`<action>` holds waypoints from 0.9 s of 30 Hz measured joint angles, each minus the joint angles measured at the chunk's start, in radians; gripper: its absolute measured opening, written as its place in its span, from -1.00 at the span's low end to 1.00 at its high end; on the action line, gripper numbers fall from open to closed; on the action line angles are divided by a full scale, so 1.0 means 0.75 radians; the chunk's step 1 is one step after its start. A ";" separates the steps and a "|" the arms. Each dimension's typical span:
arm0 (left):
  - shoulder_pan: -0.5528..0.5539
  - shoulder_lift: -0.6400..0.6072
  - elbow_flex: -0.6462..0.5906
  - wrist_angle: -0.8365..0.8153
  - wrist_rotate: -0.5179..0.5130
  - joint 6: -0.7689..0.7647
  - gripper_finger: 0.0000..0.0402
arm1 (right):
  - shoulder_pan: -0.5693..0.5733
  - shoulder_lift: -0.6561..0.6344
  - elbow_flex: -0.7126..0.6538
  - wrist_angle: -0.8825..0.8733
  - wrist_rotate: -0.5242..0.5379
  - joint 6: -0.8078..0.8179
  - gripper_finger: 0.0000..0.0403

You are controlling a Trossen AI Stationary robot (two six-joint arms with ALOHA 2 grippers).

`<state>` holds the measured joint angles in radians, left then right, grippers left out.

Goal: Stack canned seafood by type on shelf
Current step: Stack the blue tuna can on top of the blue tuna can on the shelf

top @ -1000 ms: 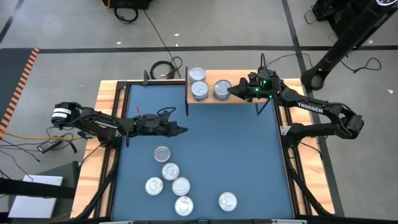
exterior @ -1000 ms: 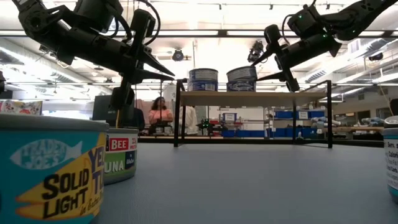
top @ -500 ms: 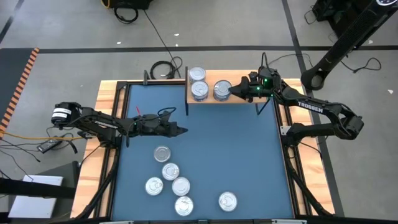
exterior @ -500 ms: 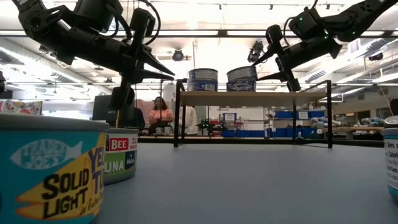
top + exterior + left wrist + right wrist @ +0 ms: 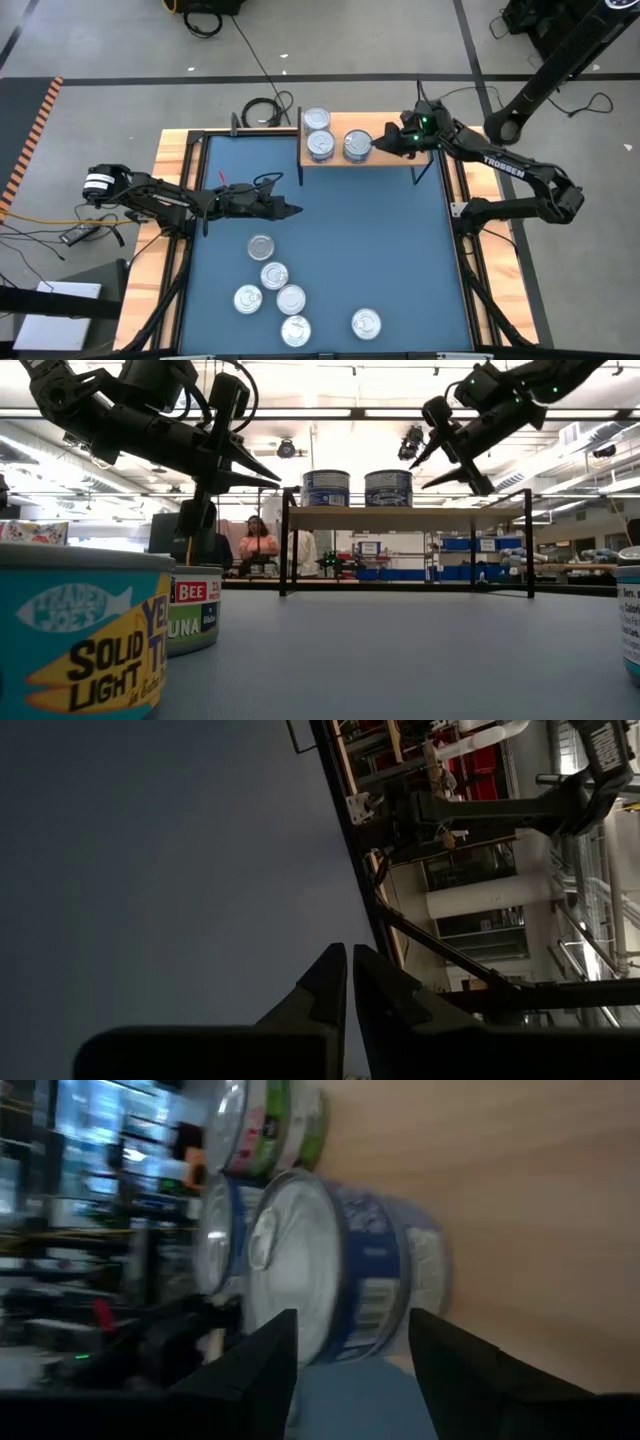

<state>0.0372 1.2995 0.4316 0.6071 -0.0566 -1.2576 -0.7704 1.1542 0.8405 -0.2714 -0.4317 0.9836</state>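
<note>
Three stacks of two tins of the canned seafood stand on the light-wood shelf at the table's far edge: two at its left end and a blue-labelled one to their right. My right gripper hovers open just right of and above that blue-labelled stack, clear of it. Several more tins rest flat on the blue table's near half. My left gripper is shut and empty above the table's middle left.
Wooden strips edge the blue table. The shelf stands on thin black legs. In the low view a teal-labelled tin and a green-labelled one sit close at the near left. People show in the room beyond.
My right gripper has turned slightly, drawing back a little from the top tin of the blue-labelled stack, staying open. That tin, slightly tilted before, now sits level on the shelf.
</note>
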 joint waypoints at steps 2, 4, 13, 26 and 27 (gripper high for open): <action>0.000 0.000 0.000 0.000 0.001 0.001 -0.87 | 0.000 0.002 0.039 -0.040 0.018 -0.035 -0.02; 0.000 0.000 0.000 0.000 0.001 0.001 -0.87 | 0.002 0.001 0.064 -0.047 0.011 -0.081 -0.02; 0.000 0.000 0.000 0.001 0.028 0.001 -0.87 | 0.196 -0.028 0.077 -0.222 0.144 -0.573 -0.11; 0.000 0.000 0.000 -0.001 0.019 0.031 -0.87 | 0.402 0.013 0.079 -0.286 0.545 -0.767 -0.95; 0.000 0.000 0.000 0.000 0.006 0.031 -0.87 | 0.401 0.024 0.079 -0.286 0.546 -0.767 -0.97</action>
<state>0.0372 1.2995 0.4316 0.6072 -0.0524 -1.2342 -0.4694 1.1721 0.9001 -0.4855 -0.0223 0.4080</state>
